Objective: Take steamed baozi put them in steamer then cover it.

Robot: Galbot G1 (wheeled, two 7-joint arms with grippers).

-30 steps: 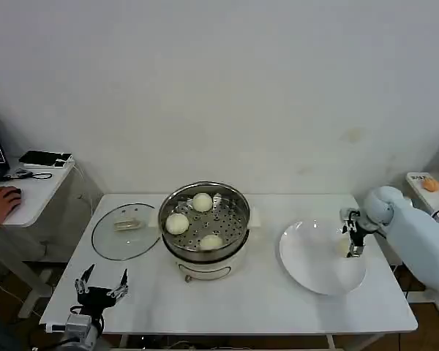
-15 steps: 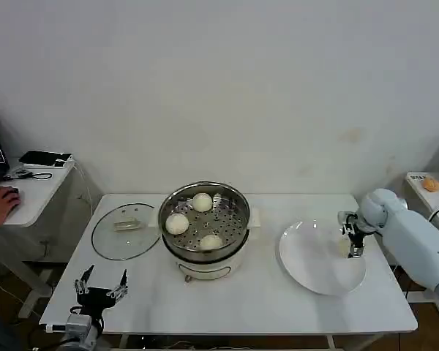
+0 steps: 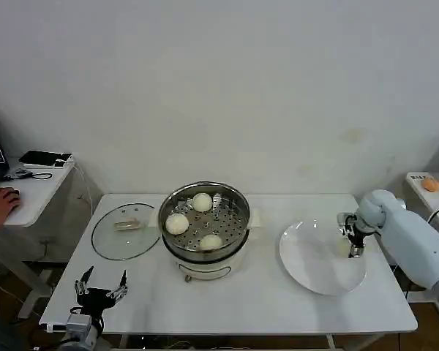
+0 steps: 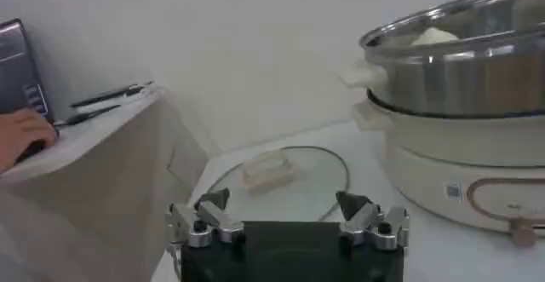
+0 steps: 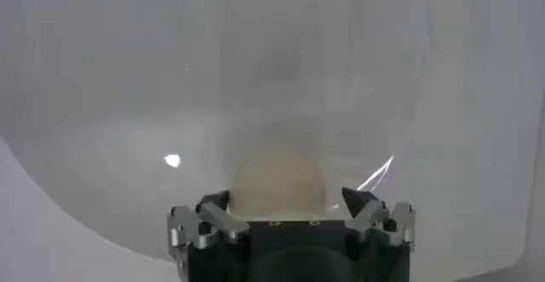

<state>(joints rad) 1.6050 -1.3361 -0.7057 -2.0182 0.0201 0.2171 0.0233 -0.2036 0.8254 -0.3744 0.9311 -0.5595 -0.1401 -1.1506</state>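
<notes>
The steel steamer stands mid-table with three cream baozi on its perforated tray. A fourth baozi lies on the white plate at the right. My right gripper is down over the plate's right side, open, one finger on each side of that baozi. In the right wrist view the gripper straddles the bun with a small gap at one fingertip. My left gripper waits open at the table's front left corner. It also shows open facing the glass lid.
The clear glass lid lies flat on the table left of the steamer, and in the left wrist view the lid is just ahead of the fingers. A side desk stands beyond the table's left edge.
The right gripper has shifted slightly left over the plate and settled around the baozi. The left arm, steamer and lid have not moved.
</notes>
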